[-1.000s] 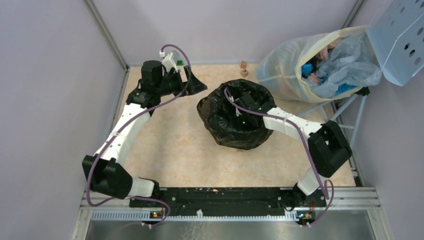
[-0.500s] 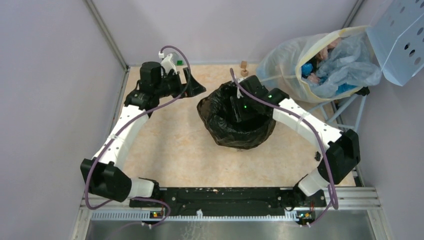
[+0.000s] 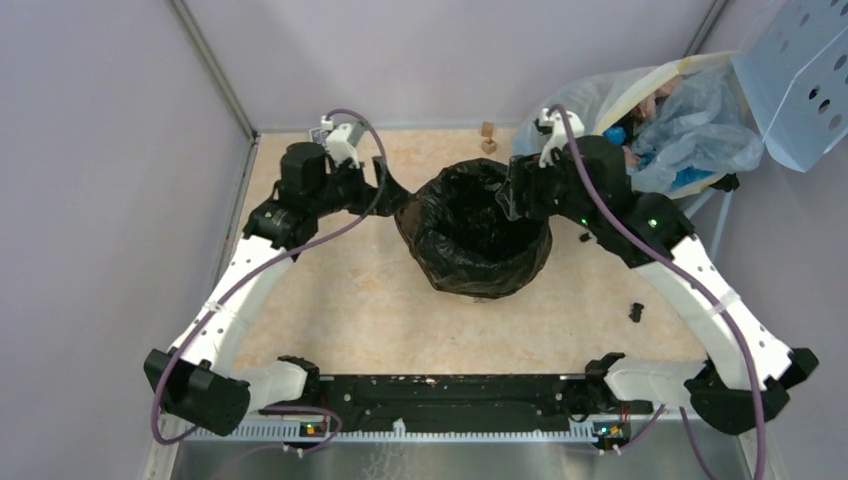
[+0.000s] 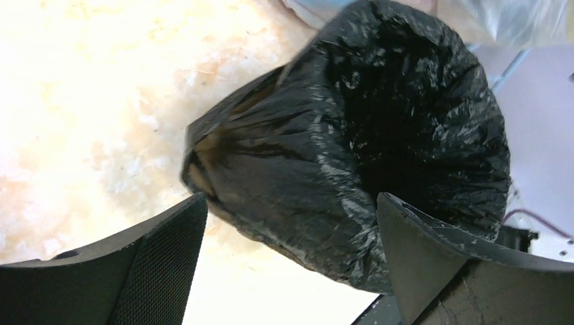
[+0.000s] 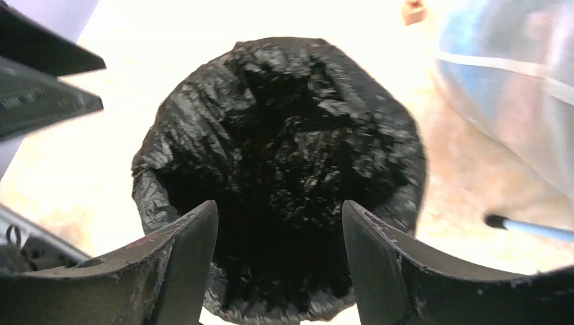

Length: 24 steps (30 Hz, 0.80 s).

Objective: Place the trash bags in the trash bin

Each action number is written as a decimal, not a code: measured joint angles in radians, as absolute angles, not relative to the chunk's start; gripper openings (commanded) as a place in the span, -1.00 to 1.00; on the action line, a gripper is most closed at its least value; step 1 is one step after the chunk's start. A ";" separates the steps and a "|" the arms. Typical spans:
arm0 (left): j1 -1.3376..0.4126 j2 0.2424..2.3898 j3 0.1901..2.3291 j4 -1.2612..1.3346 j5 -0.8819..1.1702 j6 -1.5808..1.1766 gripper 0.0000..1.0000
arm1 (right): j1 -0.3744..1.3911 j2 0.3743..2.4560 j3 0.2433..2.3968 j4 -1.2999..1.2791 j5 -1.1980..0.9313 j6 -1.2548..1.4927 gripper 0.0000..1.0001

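Observation:
The trash bin (image 3: 473, 235) stands mid-table, wholly wrapped in a glossy black trash bag (image 3: 440, 262) that lines its inside and hangs over its outside; the cream body is hidden. My left gripper (image 3: 392, 192) is open and empty just left of the bin; in the left wrist view (image 4: 291, 203) the bagged bin (image 4: 352, 135) lies ahead between the fingers, untouched. My right gripper (image 3: 512, 198) is open and empty at the bin's far right rim; the right wrist view (image 5: 279, 203) looks down into the black-lined opening (image 5: 284, 156).
A large translucent sack (image 3: 570, 130) full of rubbish leans at the back right, under a perforated light-blue panel (image 3: 800, 70). Two small wooden blocks (image 3: 488, 137) sit by the back wall. A small black piece (image 3: 636, 312) lies on the table at right.
My right gripper has come up out of the bin and drawn back to its far right rim, the arm swinging outward. My left gripper has moved slightly closer to the bin.

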<state>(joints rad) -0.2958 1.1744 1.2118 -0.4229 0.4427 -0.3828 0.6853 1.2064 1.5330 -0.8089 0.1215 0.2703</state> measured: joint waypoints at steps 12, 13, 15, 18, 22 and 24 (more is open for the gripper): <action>-0.532 1.386 1.384 -0.538 0.111 -0.258 0.85 | 0.685 0.722 1.157 -0.773 0.358 0.316 0.31; -0.537 1.407 1.397 -0.546 0.097 -0.251 0.83 | 0.685 0.688 1.136 -0.770 0.366 0.320 0.30; -0.546 1.452 1.422 -0.555 0.076 -0.237 0.82 | 0.685 0.640 1.112 -0.768 0.383 0.331 0.29; -0.565 1.502 1.452 -0.564 0.052 -0.218 0.75 | 0.685 0.601 1.093 -0.760 0.405 0.345 0.28; -0.591 1.546 1.491 -0.585 0.031 -0.186 0.20 | 0.685 0.577 1.029 -0.745 0.426 0.366 0.28; -0.598 1.570 1.520 -0.594 0.010 -0.169 -0.13 | 0.685 0.559 0.961 -0.741 0.430 0.378 0.28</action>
